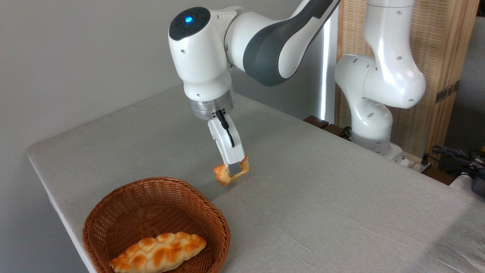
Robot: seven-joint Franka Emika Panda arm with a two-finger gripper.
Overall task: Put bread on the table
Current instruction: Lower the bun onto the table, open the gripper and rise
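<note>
Down at the near left a brown wicker basket sits on the grey-clothed table, close to its front edge; inside it, toward the near side, lies a long braided loaf, golden with pale patches; the rest of the basket shows only its woven floor. Just beyond the basket's far rim and a little to the right hangs the claw, pointing down and tilted slightly, clenched on the bread, a small orange-golden bun with a lumpy top; the bun shows on either side of the near grey finger; it is clear of the basket, low over the cloth, and whether it touches the table I cannot tell. Above it rises the white arm, with a blue light on its top joint; farther right the arm's base stands at the far edge of the table; cables trail at the far right.
</note>
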